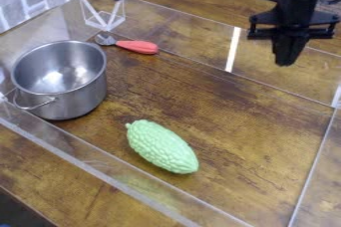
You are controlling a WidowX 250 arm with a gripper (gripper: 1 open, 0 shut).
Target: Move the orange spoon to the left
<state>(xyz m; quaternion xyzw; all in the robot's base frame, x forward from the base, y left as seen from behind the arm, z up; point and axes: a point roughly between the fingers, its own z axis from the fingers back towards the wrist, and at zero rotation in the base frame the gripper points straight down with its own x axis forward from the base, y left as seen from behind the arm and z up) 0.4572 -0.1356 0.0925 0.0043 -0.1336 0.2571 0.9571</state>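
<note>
The orange spoon (134, 46) lies flat on the wooden table toward the back left, its silvery head pointing left toward the pot. My gripper (286, 58) hangs far to the right of it, above the table near the right side. Its black fingers point down, shut together, with nothing between them. A wide stretch of table separates the gripper from the spoon.
A steel pot (59, 77) stands at the left, just in front of the spoon. A bumpy green gourd (162, 146) lies in the front middle. Clear plastic walls (253, 67) edge the work area. A clear wire stand (102, 17) sits behind the spoon.
</note>
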